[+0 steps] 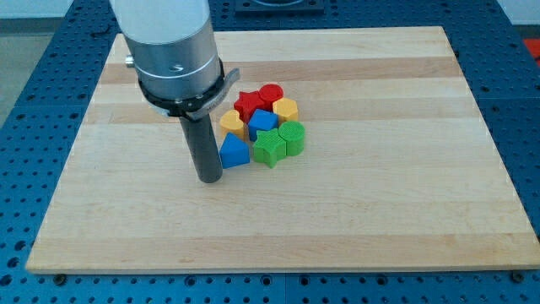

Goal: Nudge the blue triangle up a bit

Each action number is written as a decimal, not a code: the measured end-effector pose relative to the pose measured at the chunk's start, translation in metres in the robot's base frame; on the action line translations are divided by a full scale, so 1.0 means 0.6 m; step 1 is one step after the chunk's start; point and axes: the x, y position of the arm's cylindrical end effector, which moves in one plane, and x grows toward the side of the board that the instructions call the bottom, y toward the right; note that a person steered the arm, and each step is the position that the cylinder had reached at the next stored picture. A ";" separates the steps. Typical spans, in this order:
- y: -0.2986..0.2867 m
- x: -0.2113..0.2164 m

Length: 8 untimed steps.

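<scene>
The wooden board is the largest thing here, a single pale slab lying on a blue perforated table, and it carries eight small blocks, all bunched in one cluster near its middle and touching or nearly touching one another. The arm's grey cylinder is next in size, ending in one dark rod; my tip has no jaws to open or close and rests on the board, just to the lower left of the blue triangle. That triangle sits at the cluster's lower left corner. Counted by colour, the blocks come in pairs: two blue, two green, two red, two yellow. No container is among them; the blocks lie directly on the wood.
</scene>
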 end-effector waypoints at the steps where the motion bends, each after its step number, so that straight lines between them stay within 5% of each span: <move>1: 0.018 0.000; 8: 0.019 -0.013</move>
